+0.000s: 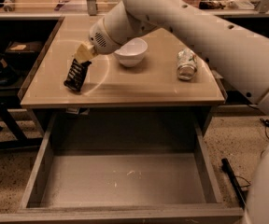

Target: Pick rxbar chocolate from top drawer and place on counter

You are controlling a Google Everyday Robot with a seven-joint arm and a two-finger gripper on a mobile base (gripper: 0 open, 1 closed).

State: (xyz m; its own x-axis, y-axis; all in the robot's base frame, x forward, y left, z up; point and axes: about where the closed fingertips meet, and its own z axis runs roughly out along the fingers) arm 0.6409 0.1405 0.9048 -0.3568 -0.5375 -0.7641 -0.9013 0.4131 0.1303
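Note:
The rxbar chocolate, a flat black wrapped bar, hangs tilted from my gripper over the left part of the beige counter. Its lower end is at or just above the counter surface; I cannot tell whether it touches. The gripper is shut on the bar's upper end. My white arm reaches in from the upper right. The top drawer is pulled open below the counter, and its grey bottom is bare.
A white bowl stands on the counter just right of the gripper. A silvery can lies on its side at the counter's right. A dark rod lies on the floor right of the drawer. Shelving stands at the left.

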